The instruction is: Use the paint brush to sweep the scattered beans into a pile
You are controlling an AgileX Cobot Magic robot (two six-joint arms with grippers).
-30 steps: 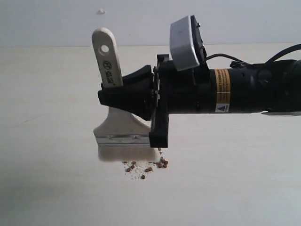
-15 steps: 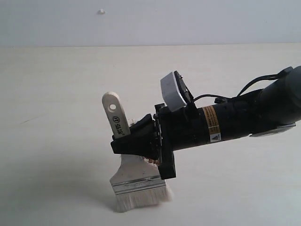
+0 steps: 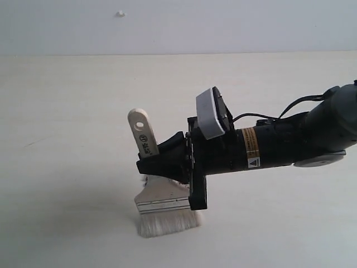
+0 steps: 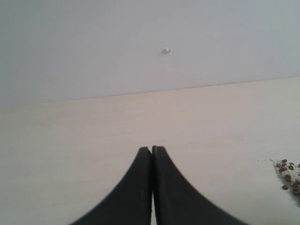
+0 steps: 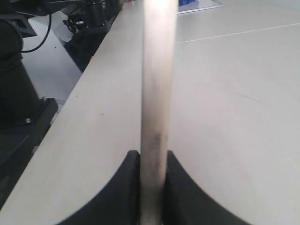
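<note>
Low over the table, the right gripper is clamped on the handle of the paint brush, with the handle tip rising above the fingers and the bristles pointing down at the surface below them. The left gripper has its jaws pressed together, empty, with the beans clustered a little ahead. A second ago the beans showed just past the bristles; now the brush has swept nearer and the exterior view hides them.
</note>
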